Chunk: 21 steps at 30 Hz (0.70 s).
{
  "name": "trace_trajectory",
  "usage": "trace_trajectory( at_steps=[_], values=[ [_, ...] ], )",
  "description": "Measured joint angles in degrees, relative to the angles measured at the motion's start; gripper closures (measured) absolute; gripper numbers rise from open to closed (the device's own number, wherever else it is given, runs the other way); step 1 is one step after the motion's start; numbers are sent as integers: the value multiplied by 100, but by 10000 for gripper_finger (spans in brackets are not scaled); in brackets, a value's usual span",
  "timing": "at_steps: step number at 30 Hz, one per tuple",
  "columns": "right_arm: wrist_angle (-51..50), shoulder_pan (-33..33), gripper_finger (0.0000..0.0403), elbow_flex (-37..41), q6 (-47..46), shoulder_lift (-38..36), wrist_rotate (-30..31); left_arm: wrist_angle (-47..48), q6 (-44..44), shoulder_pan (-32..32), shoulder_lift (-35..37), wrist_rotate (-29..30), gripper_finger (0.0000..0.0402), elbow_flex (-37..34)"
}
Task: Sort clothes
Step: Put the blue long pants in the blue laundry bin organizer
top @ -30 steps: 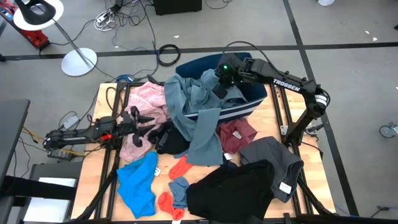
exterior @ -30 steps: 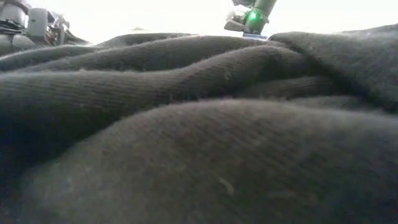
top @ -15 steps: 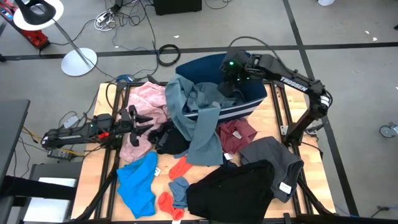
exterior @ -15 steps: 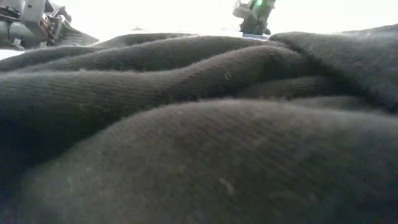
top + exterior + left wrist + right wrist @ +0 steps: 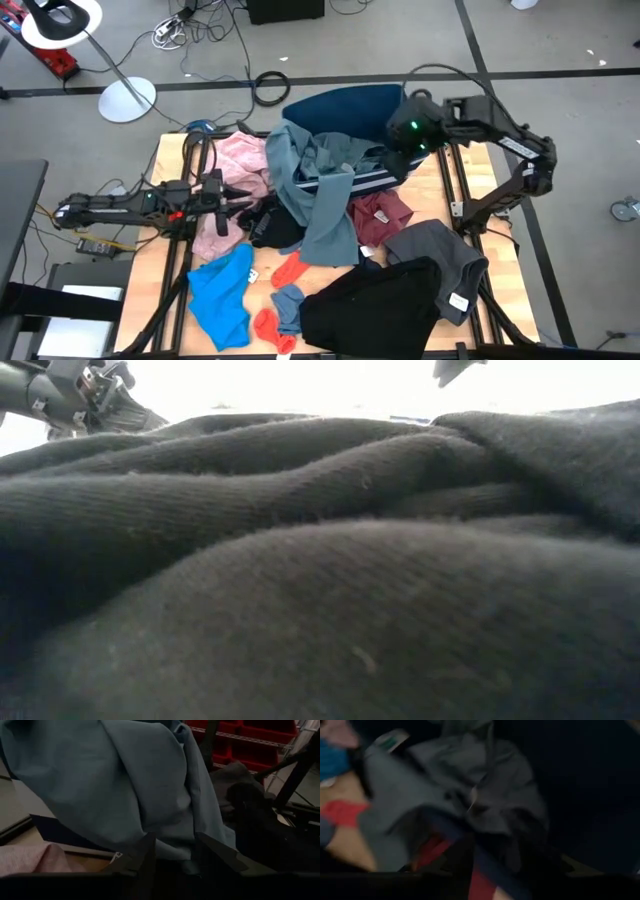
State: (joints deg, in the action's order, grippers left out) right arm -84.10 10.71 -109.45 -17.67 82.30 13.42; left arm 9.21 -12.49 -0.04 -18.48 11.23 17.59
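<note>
A long grey-blue garment point(image 5: 310, 190) hangs over the front wall of the navy bin point(image 5: 340, 105), its lower end on the table. My right gripper point(image 5: 398, 155) hovers open above the bin's right side, with the grey-blue cloth point(image 5: 470, 785) below it. My left gripper point(image 5: 240, 197) stands open over the pink garment point(image 5: 235, 160) at the table's left, pointing at the grey-blue cloth point(image 5: 115, 785) and clear of it. Bright blue point(image 5: 222, 295), maroon point(image 5: 380, 215), dark grey point(image 5: 440, 250) and black point(image 5: 370, 305) pieces lie flat on the table, with red socks point(image 5: 290, 270) and a blue sock point(image 5: 288, 300).
A small black piece point(image 5: 275, 225) lies just right of my left gripper. In the low view the black cloth point(image 5: 320, 580) fills almost the whole picture. A lamp base point(image 5: 127, 98) and cables lie on the floor beyond the table's far edge.
My right gripper has come up out of the bin and gone toward the table's right edge, leaving the grey-blue garment draped over the bin wall. My left gripper has risen a little above the pink garment.
</note>
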Motion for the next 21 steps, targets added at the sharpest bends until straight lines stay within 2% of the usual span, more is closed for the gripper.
trace_trajectory(
  at_steps=[4, 10, 17, 21],
  values=[
    [-306, -905, 248, 0, -717, -142, 195, 2, 0, -96, -195, 184, 261, 116],
    [-466, -2529, 248, 180, -1933, -98, 955, 11, -20, -122, -293, 242, 261, 142],
    [-137, -3813, 248, 1640, -3409, -94, 1940, 18, -55, -122, -293, 207, 261, 142],
    [892, -4074, 248, 2703, -3755, -94, 2122, 20, -57, -122, -293, 177, 261, 142]
  ],
)
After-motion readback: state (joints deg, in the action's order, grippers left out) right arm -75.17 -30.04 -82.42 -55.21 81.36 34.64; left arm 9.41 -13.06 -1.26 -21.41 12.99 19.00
